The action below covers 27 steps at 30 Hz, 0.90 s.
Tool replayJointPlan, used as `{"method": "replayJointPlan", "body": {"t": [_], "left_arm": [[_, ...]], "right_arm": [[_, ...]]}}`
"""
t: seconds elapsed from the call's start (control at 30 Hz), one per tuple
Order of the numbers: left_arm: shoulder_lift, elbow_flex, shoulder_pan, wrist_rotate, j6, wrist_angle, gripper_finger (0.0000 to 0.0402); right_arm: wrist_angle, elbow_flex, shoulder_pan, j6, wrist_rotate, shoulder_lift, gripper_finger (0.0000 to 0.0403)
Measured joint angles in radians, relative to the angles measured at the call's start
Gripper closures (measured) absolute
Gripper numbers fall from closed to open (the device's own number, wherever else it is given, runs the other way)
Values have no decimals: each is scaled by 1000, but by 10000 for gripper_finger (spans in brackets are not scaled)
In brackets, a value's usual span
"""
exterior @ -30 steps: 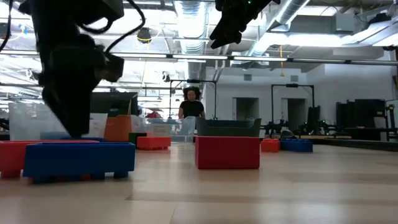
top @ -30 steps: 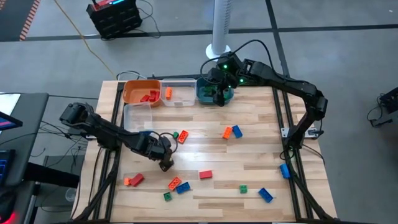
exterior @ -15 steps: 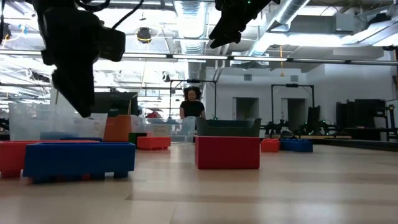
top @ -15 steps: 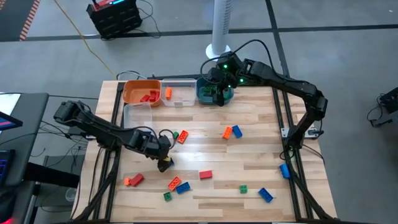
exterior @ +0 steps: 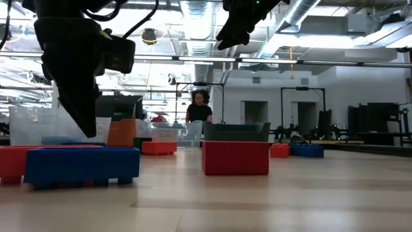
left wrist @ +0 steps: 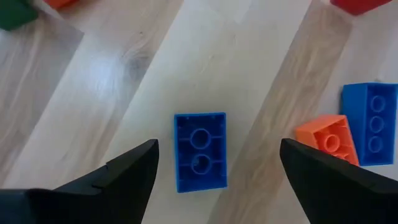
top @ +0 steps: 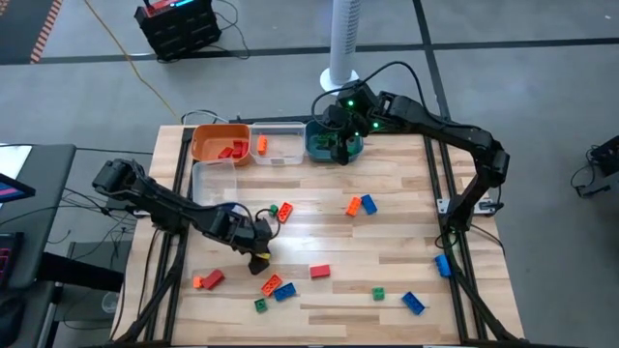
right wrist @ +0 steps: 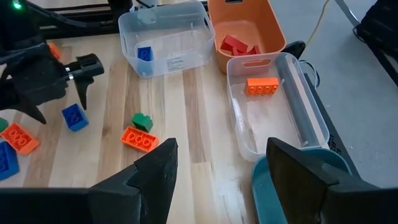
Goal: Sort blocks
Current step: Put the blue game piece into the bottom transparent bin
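A blue brick (left wrist: 200, 151) lies studs-down on the wooden table; it also shows in the right wrist view (right wrist: 74, 116). My left gripper (left wrist: 217, 146) hangs open above it, a finger on either side and clear of it, in the near left part of the table (top: 259, 256). An orange brick (left wrist: 326, 140) and another blue brick (left wrist: 373, 124) lie close by. At the far edge my right gripper (top: 338, 150) waits open and empty over the teal bin (top: 324, 147), as its own view (right wrist: 221, 146) shows.
At the far edge stand an orange bin (top: 208, 150) holding red bricks and a clear bin (top: 280, 155) holding an orange brick; a second clear bin (top: 208, 179) stands nearer. Loose bricks lie about: red (top: 319, 272), green (top: 378, 293), blue (top: 413, 303), an orange and blue pair (top: 360, 205).
My left gripper has risen a little off the table and rolled about its own axis, staying over the same spot. The bricks around it have kept their places.
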Motion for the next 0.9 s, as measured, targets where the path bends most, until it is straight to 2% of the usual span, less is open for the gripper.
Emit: {"method": "replayJointPlan", "body": {"t": [0.47,0.6,0.77,0.8,0.9], "left_arm": [[160,18,1,26,-26,13,80],[167,46,1,10,-26,-63,135],[170,74,2,5,-18,-147,260],[170,81,4,5,-24,-162,272],[165,112,13,4,-36,-220,272]], "right_arm": [[3,0,-2,-3,0,0,149],[3,0,-2,-4,0,0,149],[3,0,-2,-8,0,0,149],[3,0,-2,-8,0,0,149],[3,0,-2,-8,0,0,149]]}}
